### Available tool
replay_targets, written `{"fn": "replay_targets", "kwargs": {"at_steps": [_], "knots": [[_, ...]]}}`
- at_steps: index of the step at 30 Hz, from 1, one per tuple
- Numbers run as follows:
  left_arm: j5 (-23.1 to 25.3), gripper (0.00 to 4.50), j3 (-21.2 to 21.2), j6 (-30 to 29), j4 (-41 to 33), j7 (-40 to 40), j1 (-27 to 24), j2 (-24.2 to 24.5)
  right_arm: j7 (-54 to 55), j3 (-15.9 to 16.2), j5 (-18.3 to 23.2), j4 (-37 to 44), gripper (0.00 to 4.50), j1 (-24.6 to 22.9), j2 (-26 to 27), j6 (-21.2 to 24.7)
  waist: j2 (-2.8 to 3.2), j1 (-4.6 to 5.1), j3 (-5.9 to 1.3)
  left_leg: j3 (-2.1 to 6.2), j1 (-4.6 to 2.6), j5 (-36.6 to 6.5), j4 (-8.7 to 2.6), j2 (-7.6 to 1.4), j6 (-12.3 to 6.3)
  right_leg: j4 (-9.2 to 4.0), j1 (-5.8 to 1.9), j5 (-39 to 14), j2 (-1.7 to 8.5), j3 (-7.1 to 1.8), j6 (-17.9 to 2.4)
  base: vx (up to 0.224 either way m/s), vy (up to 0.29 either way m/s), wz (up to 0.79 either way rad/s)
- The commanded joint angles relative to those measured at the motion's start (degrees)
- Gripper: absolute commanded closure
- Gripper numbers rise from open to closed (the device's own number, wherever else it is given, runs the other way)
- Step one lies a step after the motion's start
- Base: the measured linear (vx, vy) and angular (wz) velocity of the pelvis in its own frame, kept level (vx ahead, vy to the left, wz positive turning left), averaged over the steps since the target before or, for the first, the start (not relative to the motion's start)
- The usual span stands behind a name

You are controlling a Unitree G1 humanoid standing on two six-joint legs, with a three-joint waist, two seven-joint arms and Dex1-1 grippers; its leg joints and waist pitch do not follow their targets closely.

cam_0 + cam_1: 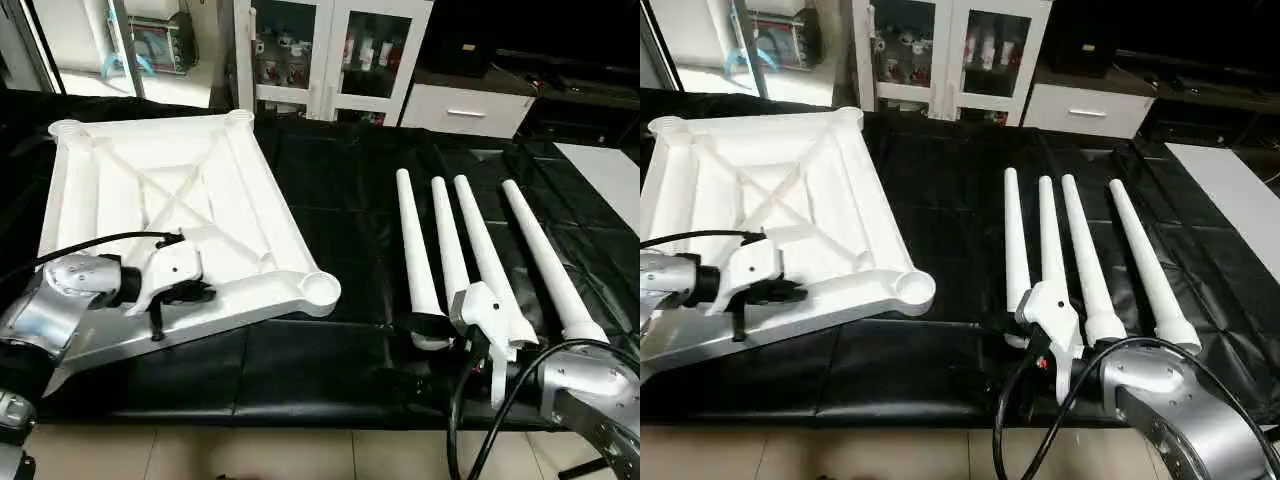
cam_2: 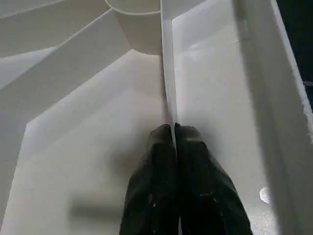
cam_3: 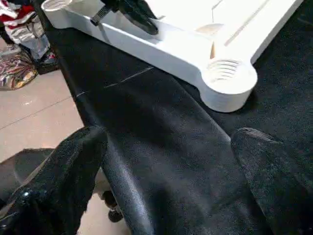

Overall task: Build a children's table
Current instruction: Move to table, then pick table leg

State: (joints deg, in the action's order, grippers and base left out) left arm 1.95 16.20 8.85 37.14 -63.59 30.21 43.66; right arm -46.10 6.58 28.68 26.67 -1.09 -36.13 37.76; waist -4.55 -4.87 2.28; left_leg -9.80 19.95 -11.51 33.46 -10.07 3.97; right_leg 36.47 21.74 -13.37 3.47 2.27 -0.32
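The white tabletop [image 1: 170, 200] lies upside down on the left of the black mat, ribbed X-braced underside up, with round sockets at its corners. My left gripper [image 1: 195, 293] is over its near edge, shut on a thin upright rib [image 2: 168, 73] of the tabletop. Four tapered white legs [image 1: 487, 250] lie side by side on the right, wide ends toward me. My right gripper [image 1: 440, 335] sits at the wide ends of the two left-hand legs, open, with bare mat between its fingers [image 3: 73, 166]. It points toward the tabletop's near corner socket [image 3: 227, 73].
A black mat [image 1: 330, 200] covers the work surface, with tiled floor along its front edge. A white cabinet with glass doors [image 1: 330, 50] and a low white drawer unit [image 1: 465, 105] stand behind. Colourful cloth [image 3: 19, 63] lies on the floor.
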Motion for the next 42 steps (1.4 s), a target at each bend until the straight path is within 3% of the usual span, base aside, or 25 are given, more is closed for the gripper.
{"fn": "replay_targets", "kwargs": {"at_steps": [1, 4, 7, 8, 11, 13, 19, 20, 22, 27, 31, 34, 35, 36, 38, 39, 41, 42], "knots": [[3.71, 4.45, 1.8, 4.07, 4.7, 1.46, -1.0, 0.85, 0.11, 0.01, -0.88, -0.62, 0.0, 0.74, 0.07, -1.07, -0.18, -0.68, -1.87, 1.41, -0.27, -12.0, -4.49, -3.54, 0.46, -5.23, -1.35, -14.09, 5.46, -3.03, -6.32, 0.0, 0.0, 0.0], [4.73, 4.45, 1.99, 5.98, 6.94, 1.71, -0.15, 1.12, 0.22, 0.03, -1.21, -0.75, 0.0, 0.87, 0.1, -1.24, -0.34, -0.91, -1.95, 1.27, -0.19, -10.69, -4.39, -3.37, -0.17, -5.26, -1.49, -13.4, 5.42, -3.08, -5.63, 0.0, 0.0, 0.0], [5.68, 4.45, 2.0, 6.52, 8.66, 1.96, 0.75, 1.82, 0.33, -0.01, -1.14, -0.68, 0.0, 0.8, 0.18, -1.23, -0.26, -0.98, -1.96, 1.29, -0.19, -10.37, -4.42, -3.41, -0.06, -5.2, -1.45, -13.3, 5.37, -3.04, -5.61, 0.0, 0.0, 0.0], [5.6, 4.45, 1.89, 6.5, 8.77, 1.8, 0.85, 1.88, 0.35, -0.04, -1.12, -0.67, 0.0, 0.78, 0.18, -1.24, 0.08, -0.97, -1.98, 1.32, -0.26, -10.44, -4.47, -3.43, 0.05, -5.13, -1.4, -13.17, 5.34, -3.02, -5.68, 0.0, 0.0, 0.0], [4.32, 4.45, 0.62, 6.18, 9.27, 0.44, 1.44, 1.95, 0.54, -0.21, -0.83, -0.67, 0.0, 0.61, 0.3, -1.16, 0.07, -0.87, -1.99, 1.32, -0.33, -11.17, -4.51, -3.53, 0.45, -5.09, -1.37, -12.67, 5.39, -3.0, -6.39, 0.0, 0.0, 0.0], [3.89, 4.08, 0.37, 5.95, 9.55, -0.24, 1.61, 1.97, 0.58, -0.21, -0.78, -0.65, 0.0, 0.58, 0.34, -1.16, 0.03, -0.87, -2.03, 1.26, -0.38, -10.99, -4.46, -3.5, 0.48, -4.99, -1.37, -11.62, 5.35, -3.0, -6.95, 0.0, 0.0, 0.0], [3.54, 3.58, -1.18, 7.86, 12.92, -1.26, 3.57, 3.84, 1.06, -0.17, -0.78, -0.81, 0.0, 0.83, 0.78, -1.24, 0.1, -0.9, -2.15, 1.29, -0.48, -10.53, -4.4, -3.49, 0.66, -4.77, -1.42, -9.61, 5.32, -2.97, -7.16, 0.0, 0.0, 0.0], [3.07, 3.52, -1.53, 7.64, 12.44, -2.06, 3.44, 4.34, 1.15, -0.32, -0.62, -0.75, 0.0, 0.88, 0.91, -1.11, 0.36, -0.9, -2.16, 1.3, -0.56, -10.68, -4.45, -3.53, 0.8, -4.65, -1.35, -8.83, 5.29, -2.96, -7.49, 0.0, 0.0, 0.0], [2.43, 3.33, -2.23, 7.56, 11.8, -2.73, 3.19, 5.09, 1.3, -0.59, -0.43, -0.65, 0.0, 0.85, 1.11, -1.01, 0.35, -0.94, -2.25, 1.18, -0.81, -10.05, -4.38, -3.61, 0.97, -4.21, -1.3, -4.53, 5.13, -2.9, -8.87, 0.0, 0.0, 0.0], [-1.09, 2.9, -5.0, 7.1, 9.88, -4.52, 2.64, 5.9, 1.86, -1.39, 0.06, -0.52, 0.0, 0.65, 1.52, -1.02, 0.51, -1.38, -2.24, 1.07, -1.03, -10.32, -4.43, -3.61, 1.9, -3.86, -1.42, -0.92, 5.19, -2.81, -10.35, 0.0, 0.0, 0.0], [-5.39, 2.78, -8.7, 5.11, 4.44, -3.92, 1.39, 5.46, 3.33, -3.52, 1.39, -0.15, 0.0, 0.79, 2.64, -0.42, 0.68, -1.97, -2.17, 0.97, -1.26, -11.63, -4.45, -3.65, 2.77, -3.74, -1.39, -0.25, 5.17, -2.77, -11.24, 0.0, 0.0, 0.0], [-11.29, 2.78, -12.18, -1.3, -5.18, -2.54, -0.67, 3.08, 5.41, -5.26, 2.23, 0.28, 0.0, 0.81, 3.83, 0.57, 0.98, -2.28, -2.06, 1.02, -1.16, -12.25, -4.53, -3.64, 3.66, -3.66, -1.5, -0.71, 5.16, -2.72, -11.91, 0.0, 0.0, 0.0], [-12.08, 2.78, -12.47, -2.88, -7.47, -1.94, -1.26, 2.46, 5.96, -5.47, 2.13, 0.28, 0.0, 0.86, 4.16, 0.55, 0.86, -2.33, -2.1, 1.0, -1.11, -12.37, -4.5, -3.63, 3.68, -3.68, -1.61, -0.89, 5.14, -2.69, -11.93, 0.0, 0.0, 0.0], [-12.51, 2.78, -12.61, -3.91, -8.8, -1.56, -1.63, 2.07, 6.25, -5.57, 2.05, 0.26, 0.0, 0.86, 4.36, 0.45, 1.22, -2.41, -2.11, 1.02, -1.11, -12.44, -4.48, -3.6, 3.88, -3.65, -1.6, -0.99, 5.06, -2.66, -11.85, 0.0, 0.0, 0.0], [-13.05, 2.78, -12.9, -4.86, -10.88, -0.66, -2.31, 1.25, 7.78, -5.63, 1.66, 0.08, 0.0, 1.24, 4.72, 1.34, 0.98, -2.34, -2.05, 1.03, -0.85, -12.17, -4.42, -3.4, 3.75, -3.84, -1.83, -2.4, 5.0, -2.74, -10.93, 0.0, 0.0, 0.0], [-14.9, 2.78, -13.65, -7.28, -13.89, 0.74, -2.99, -0.03, 10.12, -5.94, 0.84, -0.16, 0.0, 2.1, 5.79, 1.83, 1.42, -2.36, -2.08, 1.08, -0.86, -12.3, -4.37, -3.34, 3.76, -3.85, -1.81, -2.75, 5.0, -2.78, -10.73, 0.0, 0.0, 0.0], [-16.97, 2.78, -14.71, -10.66, -18.17, 2.77, -4.2, -1.6, 13.39, -6.26, -0.63, -0.71, 0.0, 3.41, 7.28, 2.23, 1.23, -1.98, -2.17, 1.15, -0.79, -12.47, -4.38, -3.47, 4.51, -3.62, -1.85, -3.16, 5.02, -2.73, -10.97, 0.0, 0.0, 0.0], [-17.62, 2.78, -15.51, -14.45, -23.3, 7.27, -5.93, -4.06, 20.07, -6.82, -3.94, -2.92, 0.0, 6.51, 9.87, 3.86, 1.69, -1.7, -2.11, 1.16, -0.78, -12.45, -4.31, -3.41, 4.85, -3.62, -1.74, -3.44, 4.97, -2.75, -11.22, 0.0, 0.0, 0.0]]}}
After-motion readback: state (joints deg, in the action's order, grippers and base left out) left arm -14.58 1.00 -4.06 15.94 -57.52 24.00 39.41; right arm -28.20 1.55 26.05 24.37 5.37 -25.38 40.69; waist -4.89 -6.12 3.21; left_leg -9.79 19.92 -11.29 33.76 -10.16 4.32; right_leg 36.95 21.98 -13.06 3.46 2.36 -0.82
